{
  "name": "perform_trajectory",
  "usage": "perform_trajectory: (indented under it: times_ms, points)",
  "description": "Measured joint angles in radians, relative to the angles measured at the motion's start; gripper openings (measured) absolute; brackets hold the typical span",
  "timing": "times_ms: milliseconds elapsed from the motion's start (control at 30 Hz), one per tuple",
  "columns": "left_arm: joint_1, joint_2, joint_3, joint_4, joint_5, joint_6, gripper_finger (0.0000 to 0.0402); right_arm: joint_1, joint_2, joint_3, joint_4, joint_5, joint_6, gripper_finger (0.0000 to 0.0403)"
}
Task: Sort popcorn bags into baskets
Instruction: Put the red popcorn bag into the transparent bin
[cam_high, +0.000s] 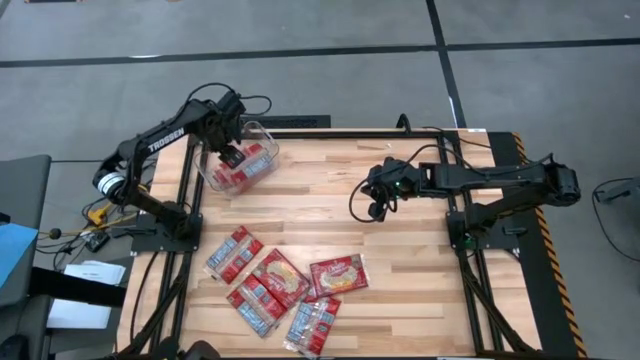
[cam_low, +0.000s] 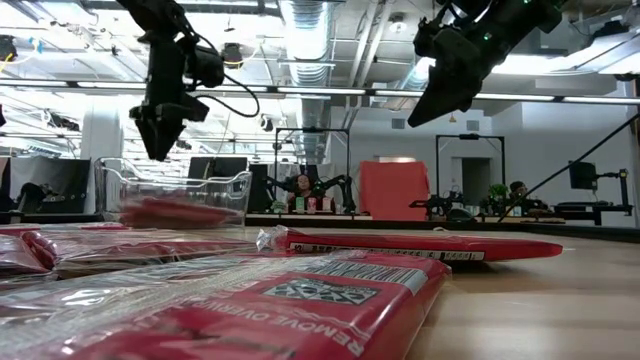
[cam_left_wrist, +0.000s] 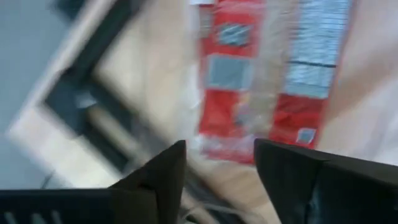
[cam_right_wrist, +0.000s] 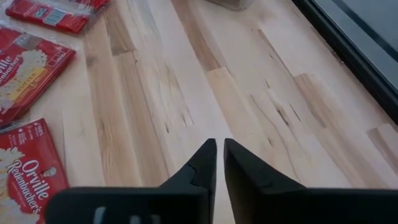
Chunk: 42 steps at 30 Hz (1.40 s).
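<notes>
The left gripper (cam_high: 231, 157) hangs over the clear plastic bin (cam_high: 262, 133) at the table's far left corner, its two fingers (cam_left_wrist: 155, 177) spread apart with nothing between them; in the left wrist view a red popcorn packet (cam_left_wrist: 261, 81) lies below the parted fingers, not touching them. In the high view red packets (cam_high: 243, 170) show inside the bin, under and beside that gripper; their number cannot be told. The low view shows the same gripper (cam_low: 158, 135) poised above the bin (cam_low: 180, 190), clear of its rim, with a red packet lying flat on the bin's floor. The right gripper (cam_high: 378, 205) is held above bare wood (cam_right_wrist: 186, 81) near the middle of the wooden table (cam_high: 420, 290), well apart from the bin and from every packet. Its fingers (cam_right_wrist: 202, 165) stand close together with only a narrow slit between them, and they hold nothing. The remaining popcorn bags (cam_high: 280, 285) lie in a loose cluster on the near left part of the table, several overlapping or touching at their edges, some showing a tan oval picture and others white-grey panels. About five can be counted there in the high view.
</notes>
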<state>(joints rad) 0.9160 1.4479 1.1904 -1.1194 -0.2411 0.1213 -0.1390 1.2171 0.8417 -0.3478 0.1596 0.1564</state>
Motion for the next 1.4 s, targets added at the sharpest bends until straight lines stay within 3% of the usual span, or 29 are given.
perform_trajectory:
  times_ms: [67,133,267,367,567,767,933,1100,1400]
  points:
    - [-0.001,0.0,0.037,-0.036,0.01,-0.034,0.0199,0.006,0.0,0.0,0.0,-0.009,-0.016,0.0068]
    - [-0.001,-0.003,0.081,-0.07,0.101,-0.075,0.0205,0.017,0.0,0.0,-0.002,-0.045,-0.056,0.0071]
    - [-0.039,-0.051,0.122,-0.029,0.462,-0.212,0.0201,0.065,0.029,-0.013,0.002,-0.113,-0.11,0.007]
    - [-0.146,-0.103,0.107,0.043,0.595,-0.315,0.0188,0.106,0.054,-0.049,0.009,-0.163,-0.113,0.0069]
    - [-0.464,-0.154,0.037,0.099,0.507,-0.48,0.0167,0.191,0.081,-0.177,0.251,-0.314,-0.165,0.006]
    - [-0.716,-0.154,-0.071,0.361,0.383,-0.719,0.0164,0.278,0.114,-0.245,0.432,-0.349,-0.184,0.0028]
    - [-0.841,-0.154,-0.133,0.508,0.339,-0.829,0.0164,0.384,0.242,-0.244,0.566,-0.328,-0.105,0.0008]
    - [-0.918,-0.154,-0.149,0.507,0.274,-0.849,0.0164,0.455,0.397,-0.197,0.676,-0.244,0.022,0.0028]
    - [-1.026,-0.154,-0.149,0.508,0.129,-0.916,0.0164,0.44,0.641,-0.056,0.681,-0.208,0.156,0.0016]
